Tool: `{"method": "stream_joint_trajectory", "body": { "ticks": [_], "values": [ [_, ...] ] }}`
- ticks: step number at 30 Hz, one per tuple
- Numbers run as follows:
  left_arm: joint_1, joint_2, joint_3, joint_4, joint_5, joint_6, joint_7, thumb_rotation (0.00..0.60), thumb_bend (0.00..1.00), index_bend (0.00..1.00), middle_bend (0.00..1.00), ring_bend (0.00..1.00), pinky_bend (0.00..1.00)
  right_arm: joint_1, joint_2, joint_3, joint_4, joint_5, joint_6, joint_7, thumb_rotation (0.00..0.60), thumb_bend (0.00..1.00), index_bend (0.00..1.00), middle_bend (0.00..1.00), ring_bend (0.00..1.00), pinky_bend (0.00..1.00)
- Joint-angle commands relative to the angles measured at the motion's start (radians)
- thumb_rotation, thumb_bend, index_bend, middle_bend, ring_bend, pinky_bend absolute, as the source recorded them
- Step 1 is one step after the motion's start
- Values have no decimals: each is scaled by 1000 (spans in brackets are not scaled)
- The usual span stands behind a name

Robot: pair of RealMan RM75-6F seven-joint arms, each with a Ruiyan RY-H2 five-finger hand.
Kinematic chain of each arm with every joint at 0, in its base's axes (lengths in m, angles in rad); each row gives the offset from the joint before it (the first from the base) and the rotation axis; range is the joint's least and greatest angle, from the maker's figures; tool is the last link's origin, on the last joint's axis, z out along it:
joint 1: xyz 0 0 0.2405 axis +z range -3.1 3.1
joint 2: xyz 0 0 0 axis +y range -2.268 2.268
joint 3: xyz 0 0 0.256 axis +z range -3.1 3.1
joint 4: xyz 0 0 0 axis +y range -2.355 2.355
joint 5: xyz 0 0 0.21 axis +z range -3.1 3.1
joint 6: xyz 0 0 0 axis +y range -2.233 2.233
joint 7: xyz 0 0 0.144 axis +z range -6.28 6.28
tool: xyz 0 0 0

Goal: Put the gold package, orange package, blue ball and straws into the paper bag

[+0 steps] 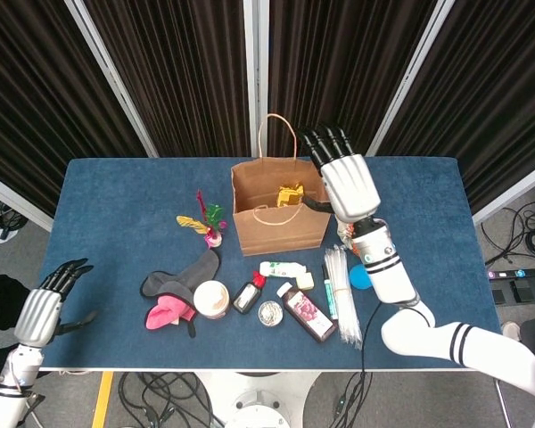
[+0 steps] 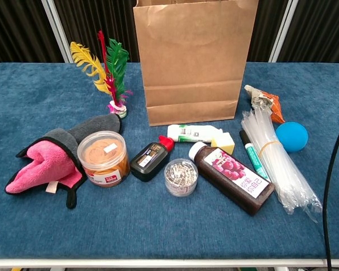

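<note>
The brown paper bag (image 1: 281, 221) stands open at the table's middle back, and the gold package (image 1: 291, 193) lies inside it. My right hand (image 1: 343, 183) hovers over the bag's right rim with its fingers stretched out flat, and nothing shows in it. The orange package (image 2: 266, 103) lies right of the bag. Next to it are the blue ball (image 2: 291, 136), partly behind my forearm in the head view, and the bundle of clear straws (image 2: 276, 162). My left hand (image 1: 43, 310) hangs open off the table's front left corner.
In front of the bag lie a white tube (image 2: 192, 133), a marker (image 2: 252, 152), a dark juice bottle (image 2: 233, 177), a tin of paper clips (image 2: 180, 175), an ink bottle (image 2: 151, 158), an orange-filled jar (image 2: 104, 158) and a pink-grey cloth (image 2: 45, 166). A feather shuttlecock (image 2: 110, 70) stands left of the bag.
</note>
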State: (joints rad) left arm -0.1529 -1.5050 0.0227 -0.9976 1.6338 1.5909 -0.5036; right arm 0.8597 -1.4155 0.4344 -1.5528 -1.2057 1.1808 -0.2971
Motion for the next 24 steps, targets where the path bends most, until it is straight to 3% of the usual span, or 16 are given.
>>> {"method": "stream_joint_trajectory", "body": {
  "ticks": [1,5,12,20,24],
  "values": [
    [-1,-1,2,-2,3,-1,0,600,238,242,232,151,240,-73,62,-10,-38,-12,78,-4,600,0,0,152,0,0],
    [-3,-4,1,-7,2,-4,-4,600,239,241,232,151,240,-141,100,-51,-14,48,77,-12,600,0,0,192,0,0],
    [-6,-8,6,-11,9,-5,4,600,238,242,232,151,240,-177,38,-147,176,199,-118,38,600,0,0,176,0,0],
    [-4,3,6,-16,0,-16,16,600,238,241,231,151,240,-142,-161,-143,442,242,-255,200,600,0,0,146,0,0],
    [-5,2,5,-16,-5,-24,14,600,239,242,232,151,240,-120,-214,-131,513,266,-318,230,600,0,0,145,0,0]
  ]
}}
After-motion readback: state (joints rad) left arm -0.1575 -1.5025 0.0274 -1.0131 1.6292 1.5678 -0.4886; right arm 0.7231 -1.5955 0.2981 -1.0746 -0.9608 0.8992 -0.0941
